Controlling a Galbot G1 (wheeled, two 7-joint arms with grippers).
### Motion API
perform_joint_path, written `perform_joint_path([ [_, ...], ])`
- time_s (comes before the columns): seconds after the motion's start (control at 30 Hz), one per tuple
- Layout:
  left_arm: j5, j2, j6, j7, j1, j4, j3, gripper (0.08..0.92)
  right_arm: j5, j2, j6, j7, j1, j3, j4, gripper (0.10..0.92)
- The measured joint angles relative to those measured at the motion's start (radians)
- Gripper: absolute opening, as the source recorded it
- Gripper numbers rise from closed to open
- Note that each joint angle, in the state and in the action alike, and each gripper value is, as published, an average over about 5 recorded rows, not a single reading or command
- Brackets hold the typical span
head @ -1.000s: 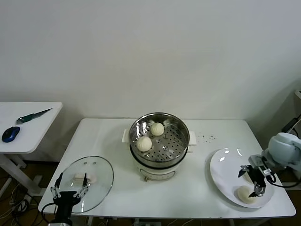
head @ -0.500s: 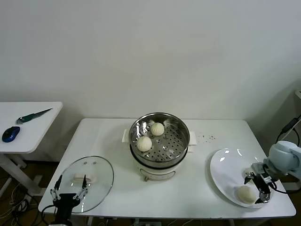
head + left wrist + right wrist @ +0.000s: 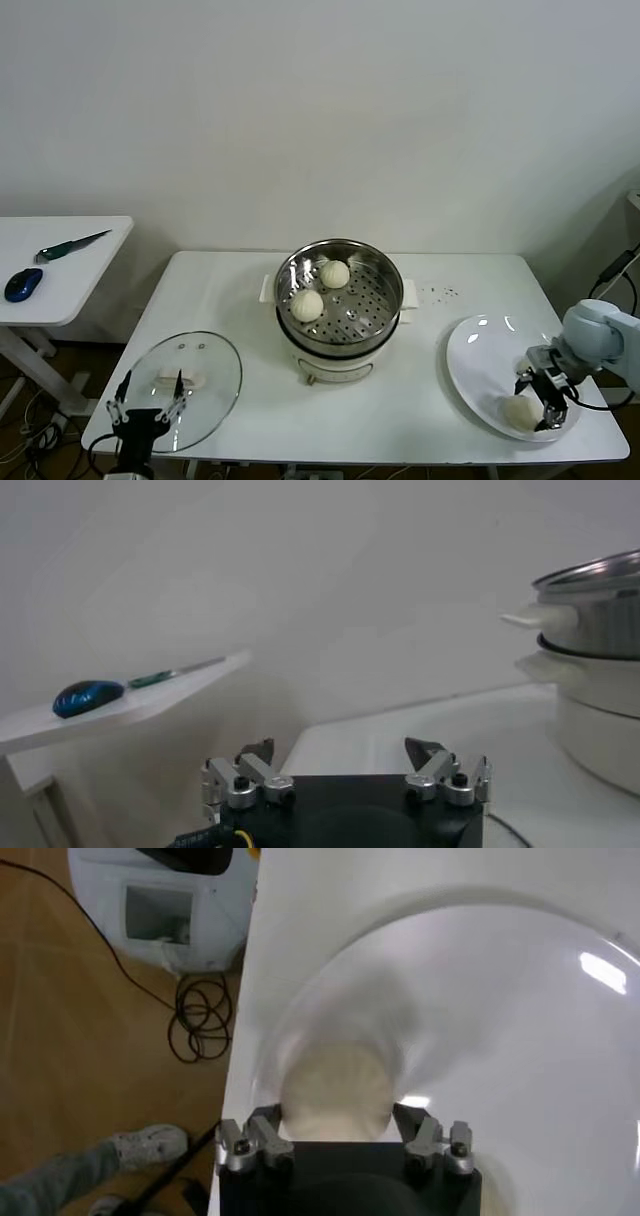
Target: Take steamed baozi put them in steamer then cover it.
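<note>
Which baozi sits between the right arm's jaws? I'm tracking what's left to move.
The baozi on the white plate, the bun framed by the right gripper; two others lie in the steamer and one more is still on the plate.

Even, soft indoor light fills the head view, with the pale wall darkening slightly toward the corners. Shadows on the white surface [image 3: 420, 400] are faint and short. Small bright glints sit on the white plate [image 3: 480, 345] and on the steel rim of the steamer [image 3: 340, 290]. In the right wrist view the plate and the baozi [image 3: 335, 1093] look smeared and soft. The left wrist view is dimmer, greyish and hazy.
</note>
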Motion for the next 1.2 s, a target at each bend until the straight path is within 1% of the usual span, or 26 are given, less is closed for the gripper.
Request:
perform_joint_path([
  [0.4,0.003,0.001,-0.001,-0.002,0.002,0.002,0.006,0.823,0.02,0.014,0.05,-0.011,0.063,-0.041,-0.019,0.696],
  [0.63,0.006,0.001,-0.001,-0.002,0.006,0.0,0.008,0.823,0.055,0.06,0.141,-0.029,0.248,-0.162,-0.037,0.692],
  [0.97,0.011,-0.004,0.001,0.002,0.012,-0.007,0.01,0.823,0.09,0.249,0.364,-0.047,0.662,-0.391,-0.076,0.696],
  [1.2,0.011,-0.004,0.004,0.005,0.009,-0.004,0.013,0.823,0.09,0.411,0.5,-0.059,0.813,-0.42,-0.052,0.696],
])
